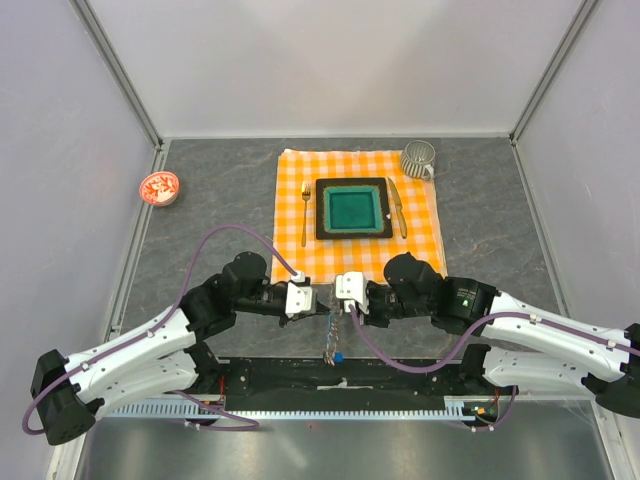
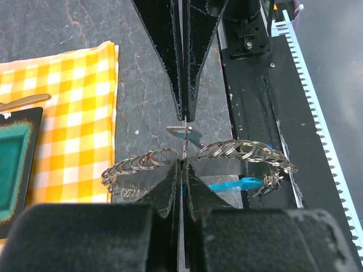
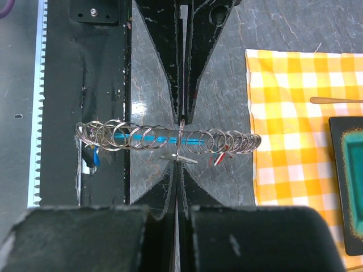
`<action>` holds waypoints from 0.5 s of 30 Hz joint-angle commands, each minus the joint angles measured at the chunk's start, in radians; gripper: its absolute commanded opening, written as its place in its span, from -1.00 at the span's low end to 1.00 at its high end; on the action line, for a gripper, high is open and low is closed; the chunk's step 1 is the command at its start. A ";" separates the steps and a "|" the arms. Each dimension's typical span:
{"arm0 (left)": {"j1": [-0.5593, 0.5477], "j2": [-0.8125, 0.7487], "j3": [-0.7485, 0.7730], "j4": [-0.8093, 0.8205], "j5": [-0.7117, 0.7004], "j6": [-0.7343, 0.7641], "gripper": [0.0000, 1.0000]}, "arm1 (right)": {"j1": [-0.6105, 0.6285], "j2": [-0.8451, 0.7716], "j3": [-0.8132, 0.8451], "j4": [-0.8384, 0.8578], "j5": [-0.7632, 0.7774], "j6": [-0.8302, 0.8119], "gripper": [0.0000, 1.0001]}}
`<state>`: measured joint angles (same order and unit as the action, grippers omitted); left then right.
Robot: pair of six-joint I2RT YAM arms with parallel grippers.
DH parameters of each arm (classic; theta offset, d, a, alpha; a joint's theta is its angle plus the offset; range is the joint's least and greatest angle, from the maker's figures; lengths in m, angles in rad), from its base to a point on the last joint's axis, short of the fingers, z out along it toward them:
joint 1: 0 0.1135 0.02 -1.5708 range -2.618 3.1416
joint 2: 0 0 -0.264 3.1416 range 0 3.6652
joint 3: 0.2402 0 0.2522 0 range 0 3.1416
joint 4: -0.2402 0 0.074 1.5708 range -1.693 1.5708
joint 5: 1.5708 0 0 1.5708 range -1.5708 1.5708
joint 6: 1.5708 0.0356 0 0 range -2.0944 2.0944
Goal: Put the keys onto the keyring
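both arms meet nose to nose at 6 o'clock of the orange checked cloth [image 1: 300, 262], above the grey table [image 1: 200, 210]. left gripper [image 1: 320, 300]: jaws narrow, pinched onto one upright ring near the middle of the keyring [image 3: 142, 136]. right gripper [image 1: 333, 300]: jaws narrow too, closed on a flat silvery piece [image 3: 185, 159] that touches the same ring; whether it is a key cannot be told.

the keyring hangs off the table between the two sets of fingertips as a sagging row of linked wire loops, with its cyan clip [image 3: 153, 138] lying along it. in the right wrist view, a blue key [image 3: 93, 158] hangs at the 9 o'clock end and a red tag [image 3: 218, 161] nearer the 3 o'clock end.

on the cloth sits a dark square plate [image 1: 322, 210] with a green centre. a fork [image 1: 305, 212] lies at its 9 o'clock, a knife [image 1: 397, 208] at its 3 o'clock and a metal mug [image 1: 418, 158] at its 1 o'clock. a red-and-white dish [image 1: 158, 187] stands well apart at 9 o'clock of the cloth.
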<state>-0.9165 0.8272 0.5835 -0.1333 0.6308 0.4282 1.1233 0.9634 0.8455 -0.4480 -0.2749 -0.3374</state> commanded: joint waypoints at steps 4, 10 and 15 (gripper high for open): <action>-0.004 -0.028 0.039 0.089 0.004 0.009 -0.96 | 0.009 0.001 0.007 0.075 -0.006 -0.003 -1.00; -0.005 -0.037 0.035 0.093 -0.016 0.006 -0.96 | 0.010 0.008 0.006 0.069 0.026 0.009 -1.00; -0.005 -0.049 0.032 0.095 -0.031 0.007 -0.96 | 0.010 0.005 0.001 0.063 0.060 0.017 -1.00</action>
<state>-0.9165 0.8078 0.5835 -0.1329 0.5976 0.4278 1.1248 0.9642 0.8455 -0.4263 -0.2447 -0.3336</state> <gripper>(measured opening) 0.024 0.006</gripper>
